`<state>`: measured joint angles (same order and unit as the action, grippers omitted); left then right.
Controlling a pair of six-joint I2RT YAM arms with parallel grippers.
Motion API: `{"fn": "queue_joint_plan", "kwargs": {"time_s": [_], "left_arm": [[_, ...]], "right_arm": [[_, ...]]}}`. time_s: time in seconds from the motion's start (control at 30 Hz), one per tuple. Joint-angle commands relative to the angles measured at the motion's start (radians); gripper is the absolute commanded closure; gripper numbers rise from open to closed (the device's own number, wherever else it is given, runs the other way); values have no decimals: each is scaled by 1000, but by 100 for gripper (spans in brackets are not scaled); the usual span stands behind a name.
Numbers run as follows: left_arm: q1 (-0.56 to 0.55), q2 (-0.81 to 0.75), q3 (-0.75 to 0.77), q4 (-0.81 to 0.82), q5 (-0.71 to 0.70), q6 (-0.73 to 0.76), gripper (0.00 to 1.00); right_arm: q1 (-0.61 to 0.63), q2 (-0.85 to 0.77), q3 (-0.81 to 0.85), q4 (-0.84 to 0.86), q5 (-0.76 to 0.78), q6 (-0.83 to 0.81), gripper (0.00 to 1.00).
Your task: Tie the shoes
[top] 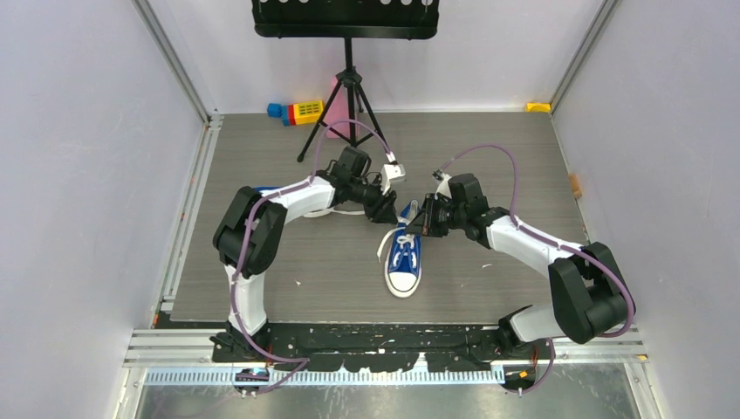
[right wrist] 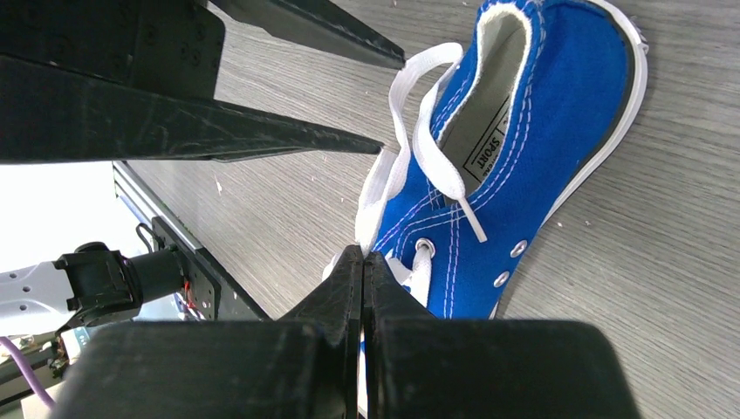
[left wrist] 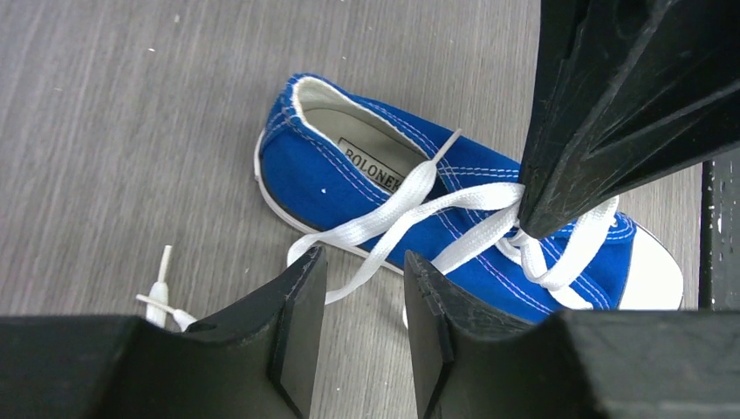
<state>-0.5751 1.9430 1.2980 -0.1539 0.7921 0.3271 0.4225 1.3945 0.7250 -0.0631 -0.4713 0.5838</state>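
Note:
One blue sneaker [top: 404, 260] with a white toe cap lies mid-table, toe toward the arms. It also shows in the left wrist view [left wrist: 340, 170] and the right wrist view [right wrist: 541, 113]. Its white laces [left wrist: 410, 199] lie loose across the tongue. My right gripper [top: 420, 225] is shut on a lace over the eyelets [right wrist: 363, 255]; its fingertips [left wrist: 548, 214] pinch the lace. My left gripper [top: 389, 213] is open beside the shoe's heel, jaws apart [left wrist: 362, 292], with a lace strand just beyond the tips. A second shoe is not clearly visible; a lace loop [top: 345, 209] shows under the left arm.
A black tripod stand [top: 349, 96] rises at the back centre. Coloured blocks [top: 297, 112] lie beside it. A yellow piece [top: 538, 106] sits at the back right corner. A loose lace end [left wrist: 160, 292] lies on the table left of my left fingers.

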Motion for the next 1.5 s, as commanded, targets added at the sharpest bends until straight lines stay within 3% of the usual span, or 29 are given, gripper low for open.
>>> {"fn": "queue_joint_plan", "kwargs": {"time_s": [0.0, 0.17, 0.3, 0.4, 0.77, 1.47], "left_arm": [[-10, 21, 48, -78, 45, 52, 61], [-13, 43, 71, -101, 35, 50, 70], [-17, 34, 65, -120, 29, 64, 92], [-16, 16, 49, -122, 19, 66, 100], [-19, -187, -143, 48, -102, -92, 100], [-105, -310, -223, 46, -141, -442, 100]], "right_arm": [[-4, -11, 37, 11, -6, -16, 100], [-4, -8, 33, 14, -6, -14, 100], [-4, -6, 36, 18, -6, -10, 100], [-4, -3, 39, 20, 0, -8, 100], [-4, 41, 73, 33, 15, 16, 100], [-4, 59, 99, 22, 37, 36, 100]]}}
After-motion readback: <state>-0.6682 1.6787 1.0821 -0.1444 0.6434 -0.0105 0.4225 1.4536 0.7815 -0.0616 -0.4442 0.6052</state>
